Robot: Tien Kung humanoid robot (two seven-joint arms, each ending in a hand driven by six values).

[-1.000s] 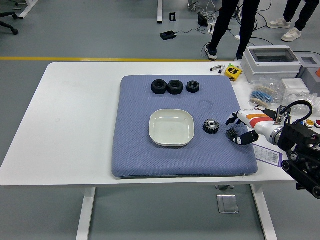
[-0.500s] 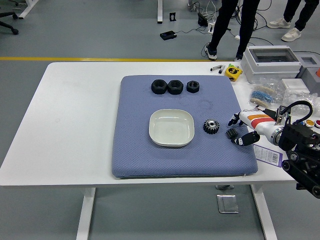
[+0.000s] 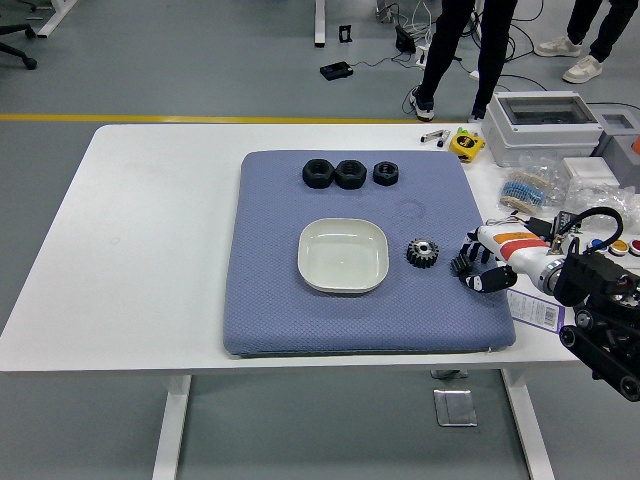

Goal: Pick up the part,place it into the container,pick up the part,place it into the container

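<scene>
**The right hand curls in, close to the gear**

The right hand [image 3: 478, 268] sits on the right side of the blue mat [image 3: 270, 310], just beside the small gear [image 3: 422, 252]. It does not touch the gear yet. A moment ago its fingers were spread wider. Now the fingers are pulled in closer together, half curled, and they hold nothing. The hand has also pulled in a little at the wrist. I think it is getting its fingers ready to pinch the other small toothed part, between its thumb and fingers.

The gear has not moved. It lies flat on the mat, right of the white dish [image 3: 343, 255], with a small gap between them. The dish is empty, so no part has gone in yet. The whole task is still to do.

3 black nuts [image 3: 349, 173] sit in a row at the far side of the mat. They have not moved either. 1 of them may be the second part to pick.

The left hand is not in the picture. People's legs [image 3: 470, 50] stand far behind the table [image 3: 130, 250], and no person's hand is near the parts.
</scene>
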